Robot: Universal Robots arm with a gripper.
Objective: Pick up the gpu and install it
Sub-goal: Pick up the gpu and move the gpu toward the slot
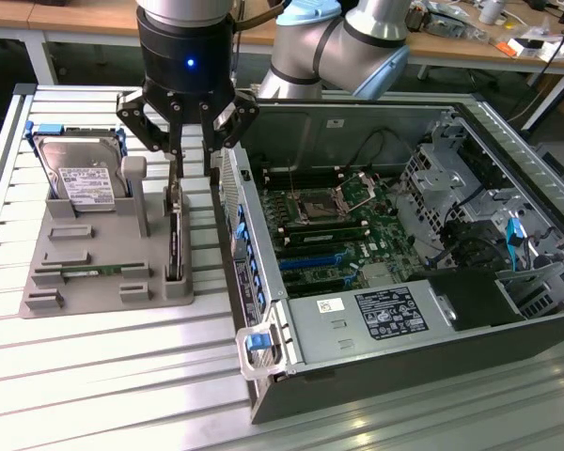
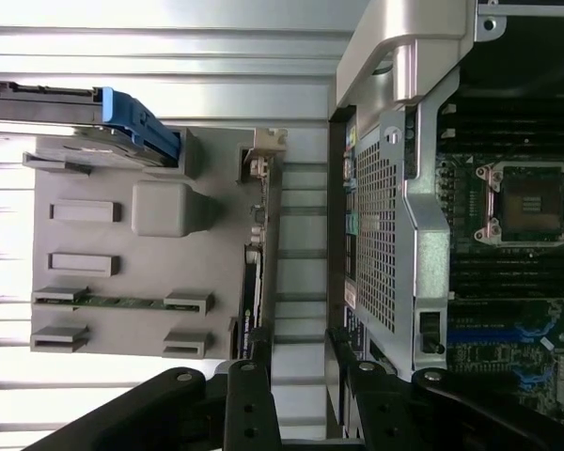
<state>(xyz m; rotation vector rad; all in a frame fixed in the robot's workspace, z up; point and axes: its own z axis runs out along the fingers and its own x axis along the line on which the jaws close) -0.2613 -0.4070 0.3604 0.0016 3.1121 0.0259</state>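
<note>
The gpu (image 1: 174,242) is a slim black card standing on edge in a slot of the grey holder (image 1: 47,246), its metal bracket end toward the back. In the wrist view the gpu (image 2: 257,272) runs as a thin dark strip, with its bracket (image 2: 264,155) at the far end. My gripper (image 1: 194,155) hangs just above the card's back end, open, nothing between its fingers. In the wrist view the gripper (image 2: 296,346) has one finger (image 2: 255,352) in line with the card and the other over the gap beside the case wall.
The open computer case (image 1: 263,282) lies right beside the holder, its motherboard (image 1: 338,221) and blue slots (image 1: 310,263) exposed. A silver hard drive (image 1: 83,178) with blue rails and a green memory stick (image 1: 89,272) sit in the holder. Everything rests on a slatted metal table (image 1: 103,376).
</note>
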